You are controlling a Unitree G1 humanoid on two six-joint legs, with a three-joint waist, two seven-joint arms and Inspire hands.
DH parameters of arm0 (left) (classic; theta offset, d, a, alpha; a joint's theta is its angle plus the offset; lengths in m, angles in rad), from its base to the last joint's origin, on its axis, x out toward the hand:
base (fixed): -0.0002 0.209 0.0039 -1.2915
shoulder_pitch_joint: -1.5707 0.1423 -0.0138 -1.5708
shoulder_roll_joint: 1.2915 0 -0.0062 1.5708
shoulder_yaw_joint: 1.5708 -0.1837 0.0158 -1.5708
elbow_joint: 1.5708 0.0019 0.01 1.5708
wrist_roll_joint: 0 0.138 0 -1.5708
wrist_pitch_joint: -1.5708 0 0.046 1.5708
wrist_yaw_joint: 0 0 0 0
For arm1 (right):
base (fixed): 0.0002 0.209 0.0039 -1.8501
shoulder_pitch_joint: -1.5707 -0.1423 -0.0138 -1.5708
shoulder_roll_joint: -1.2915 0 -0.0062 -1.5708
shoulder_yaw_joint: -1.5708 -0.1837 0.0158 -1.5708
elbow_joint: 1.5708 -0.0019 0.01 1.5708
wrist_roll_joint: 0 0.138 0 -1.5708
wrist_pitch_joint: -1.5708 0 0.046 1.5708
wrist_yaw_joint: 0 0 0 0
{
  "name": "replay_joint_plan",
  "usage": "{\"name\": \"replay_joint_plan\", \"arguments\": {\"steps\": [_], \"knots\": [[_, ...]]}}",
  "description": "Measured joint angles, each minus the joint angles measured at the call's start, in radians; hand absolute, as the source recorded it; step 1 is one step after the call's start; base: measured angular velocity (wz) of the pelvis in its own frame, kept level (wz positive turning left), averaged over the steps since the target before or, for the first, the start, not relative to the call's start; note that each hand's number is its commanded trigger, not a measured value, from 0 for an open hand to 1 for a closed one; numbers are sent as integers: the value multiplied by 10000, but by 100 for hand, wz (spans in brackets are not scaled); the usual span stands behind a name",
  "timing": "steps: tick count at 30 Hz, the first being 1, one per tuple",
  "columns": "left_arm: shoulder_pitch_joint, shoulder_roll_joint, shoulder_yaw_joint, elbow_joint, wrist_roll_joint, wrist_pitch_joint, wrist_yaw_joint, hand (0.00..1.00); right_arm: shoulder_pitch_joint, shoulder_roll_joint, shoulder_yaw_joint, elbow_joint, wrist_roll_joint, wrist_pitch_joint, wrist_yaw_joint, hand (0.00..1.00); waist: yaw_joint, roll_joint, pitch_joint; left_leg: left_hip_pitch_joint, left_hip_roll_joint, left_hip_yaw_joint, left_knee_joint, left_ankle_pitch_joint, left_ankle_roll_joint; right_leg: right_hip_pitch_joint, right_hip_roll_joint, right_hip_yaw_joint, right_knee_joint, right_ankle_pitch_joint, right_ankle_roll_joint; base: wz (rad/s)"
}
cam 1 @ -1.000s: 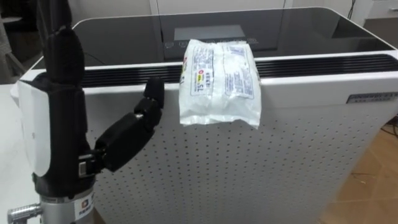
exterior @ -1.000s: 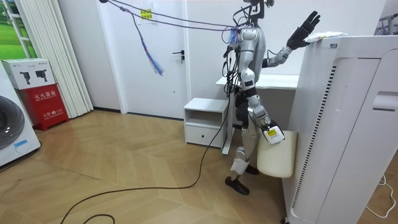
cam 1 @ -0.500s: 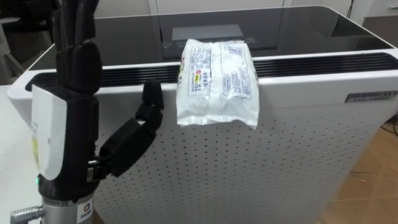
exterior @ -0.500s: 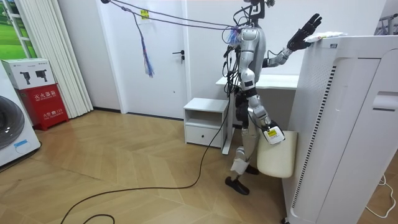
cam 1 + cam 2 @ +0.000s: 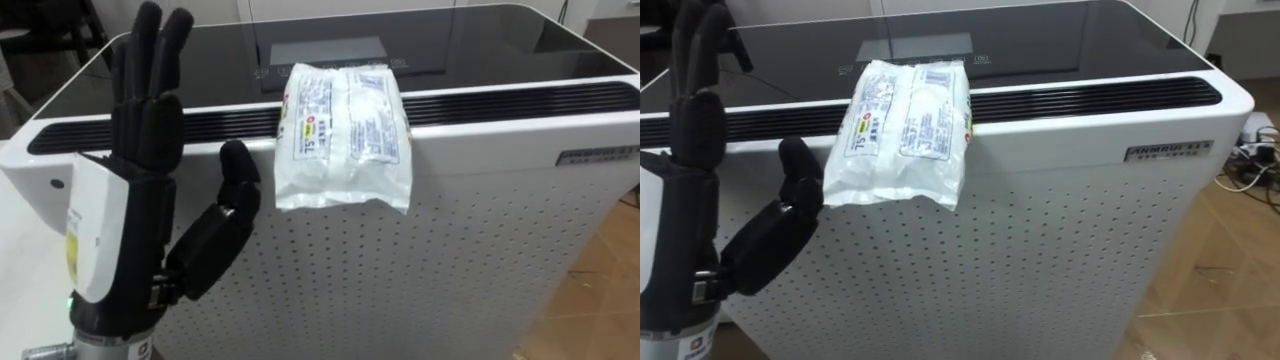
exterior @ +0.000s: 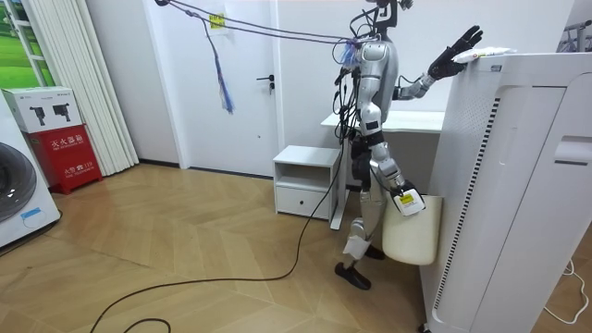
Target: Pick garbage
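A white plastic packet (image 5: 345,135) lies on the top front edge of a tall white air purifier (image 5: 480,230), its lower half hanging over the perforated front. My left hand (image 5: 135,230) is raised to the left of the packet, palm towards it, fingers straight and thumb spread, a short gap away and touching nothing. In the room view I stand facing the purifier (image 6: 518,185) with that hand (image 6: 451,57) up at the level of its top, beside the packet (image 6: 486,53). My right hand (image 6: 400,194) hangs low by a white bin (image 6: 412,231).
The purifier's top is dark glass (image 5: 330,40) with a slatted vent along the front. A white desk (image 6: 388,120) stands behind me and a small white cabinet (image 6: 305,176) to the room view's left. Wooden floor lies open further left.
My left hand has sunk lower in the eye view, so its fingertips now show, and edged towards the purifier's top. The packet has not moved.
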Motion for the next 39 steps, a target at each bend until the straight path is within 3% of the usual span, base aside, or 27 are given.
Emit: {"name": "replay_joint_plan", "arguments": {"steps": [6, 12, 17, 39], "knots": [[107, 7, -178, 14, -3, 31, 18, 0, -47, -174, 2, -3, -118, -8, 46, 100, -68, 222, -10, -9, -4, 5, -26, 0, 0, 8, -2, -8, -20, -7, 15, 0], [182, 51, -269, 14, 1, 57, 4, 0, -105, -207, 2, 0, -403, -7, 91, 100, -246, 260, -17, 1, -7, 5, -19, 11, 3, 10, -2, 12, -10, -7, 14, 0], [153, 280, -555, 7, 8, 51, 26, 0, -125, -208, 5, -1, -457, -7, 91, 100, -273, 309, -9, 89, 1, 158, -81, 23, 23, -21, 4, 220, 27, -26, 46, -9], [-84, 286, -632, -16, 5, -2, -109, 0, -251, -218, 21, 1, -454, 1, 180, 100, -285, 170, 33, 5, -42, 254, -106, 85, 84, -206, -78, 268, 165, -34, 72, -1]]}}
